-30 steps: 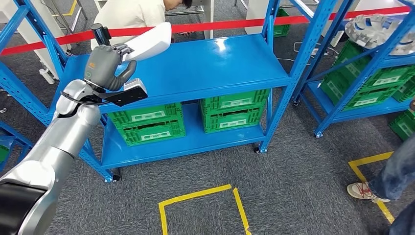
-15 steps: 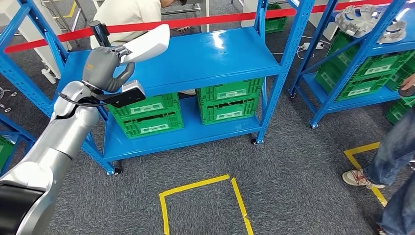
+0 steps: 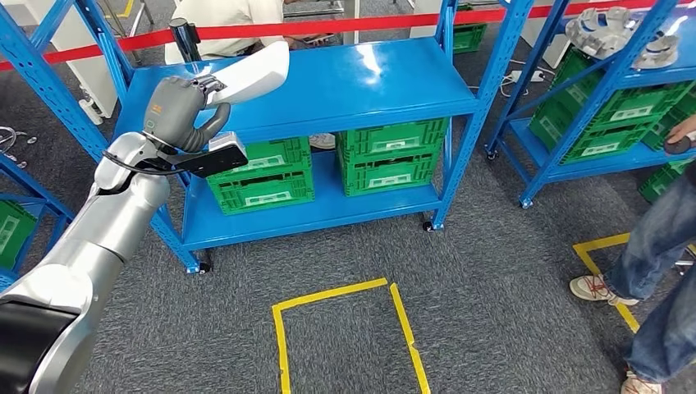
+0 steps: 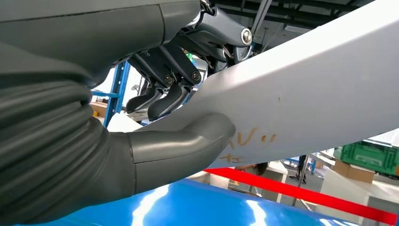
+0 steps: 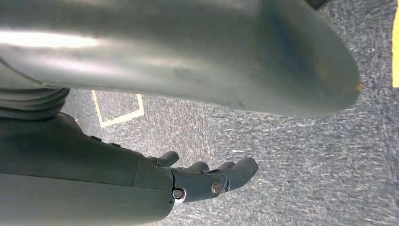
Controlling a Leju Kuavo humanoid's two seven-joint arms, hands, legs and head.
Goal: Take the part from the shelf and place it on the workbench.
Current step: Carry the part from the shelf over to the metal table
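The white part (image 3: 249, 72), a long tapered panel, is held raised above the left end of the blue shelf's (image 3: 345, 90) top deck, clear of the surface, its free tip angled up toward the red barrier tape (image 3: 328, 26). The left hand (image 3: 176, 111) is clamped on the part's near end: in the left wrist view the thick thumb (image 4: 188, 141) presses one face of the part (image 4: 306, 94) while the dark fingers (image 4: 164, 101) curl over the opposite side. Compared with a second ago the whole scene has slid in the head view, so the camera has moved, while hand and part keep the same grip and pose; the person in jeans (image 3: 657, 246) at the right edge now shows further into the picture. The right hand (image 5: 207, 179) hangs over grey carpet, fingers loosely apart and holding nothing. Under the top deck, two stacks of green crates (image 3: 328, 168) sit side by side on the lower deck. A blue upright (image 3: 78, 90) stands just left of the left hand, and a second blue rack (image 3: 607, 107) with more green crates stands to the right, apart from the first. In front of the shelf lies open carpet (image 3: 492, 271) marked with a yellow taped square (image 3: 345, 291). A person in a light top (image 3: 222, 12) is bent over behind the tape.
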